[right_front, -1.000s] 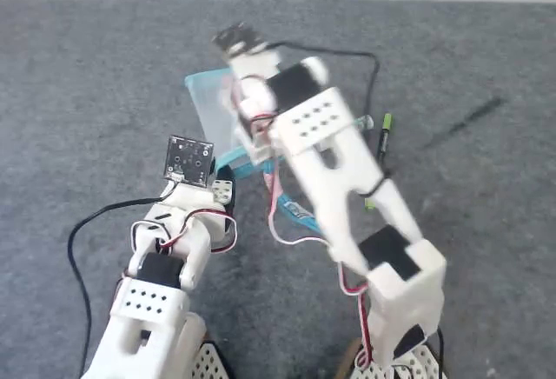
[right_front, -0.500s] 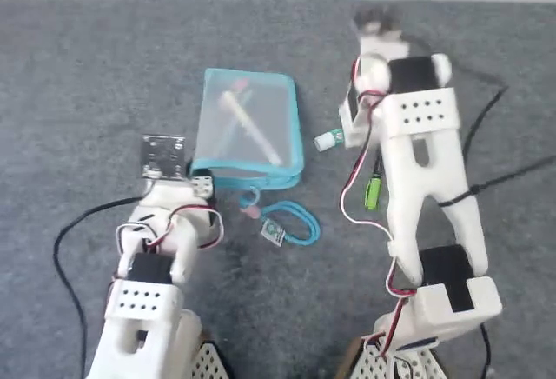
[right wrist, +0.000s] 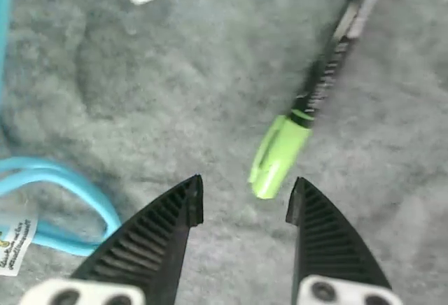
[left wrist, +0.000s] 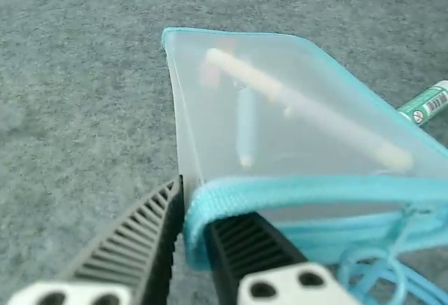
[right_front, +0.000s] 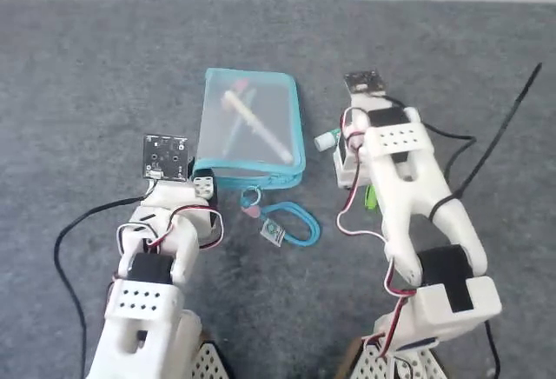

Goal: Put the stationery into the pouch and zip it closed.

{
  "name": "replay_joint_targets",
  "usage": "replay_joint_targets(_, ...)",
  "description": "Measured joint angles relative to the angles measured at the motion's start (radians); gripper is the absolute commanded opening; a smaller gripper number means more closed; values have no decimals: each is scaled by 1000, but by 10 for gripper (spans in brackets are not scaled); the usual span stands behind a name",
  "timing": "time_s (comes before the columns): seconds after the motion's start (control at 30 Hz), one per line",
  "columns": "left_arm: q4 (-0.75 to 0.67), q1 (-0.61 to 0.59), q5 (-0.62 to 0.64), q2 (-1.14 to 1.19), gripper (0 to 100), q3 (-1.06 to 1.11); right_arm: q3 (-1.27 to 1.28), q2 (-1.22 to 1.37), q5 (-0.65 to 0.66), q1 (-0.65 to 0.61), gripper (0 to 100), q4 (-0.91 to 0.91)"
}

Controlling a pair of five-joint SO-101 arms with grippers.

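1. Pouch (right_front: 280, 101), high view: it lies flat on the grey worktop (right_front: 104, 66) between the two arms, and pens (right_front: 256, 127) show through its clear face. The left gripper (right_front: 205, 182) sits at its near left corner. The right arm (right_front: 395, 157) hangs over a green pen (right_front: 371, 195) that lies outside the pouch, to its right. A white marker (right_front: 327, 140) rests just beside the pouch's right edge.
2. Left wrist view: the left gripper (left wrist: 192, 238) is clamped on the teal zipper edge of the pouch (left wrist: 315, 158) at the corner, pinning it.
3. Right wrist view: the right gripper (right wrist: 245, 203) is spread apart and holds nothing. The green pen (right wrist: 276, 154) has its cap end just ahead of the gap between the jaws. Its dark barrel runs away from the gripper, roughly in line with the reach. On this evidence the jaws straddle the pen across its long axis, so a short descent and closure should catch the cap. The right arm is much the nearer one.
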Motion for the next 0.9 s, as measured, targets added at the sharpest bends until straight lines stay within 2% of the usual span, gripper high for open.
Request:
replay_joint_targets(0.13,0,0,0,0,12,0,43,0,-3,3,202,-49)
replay_joint_targets(0.37,0,0,0,0,12,0,44,3,-3,92,202,-112)
replay_joint_targets(0.63,0,0,0,0,12,0,9,181,-6,109,201,-150)
replay_joint_targets(0.7,0,0,0,0,12,0,-18,212,-6,114,173,-150)
replay_joint_targets(0.87,0,0,0,0,12,0,-40,232,-6,130,6,-149)
replay_joint_targets(0.9,0,0,0,0,12,0,-40,232,-6,132,6,-149)
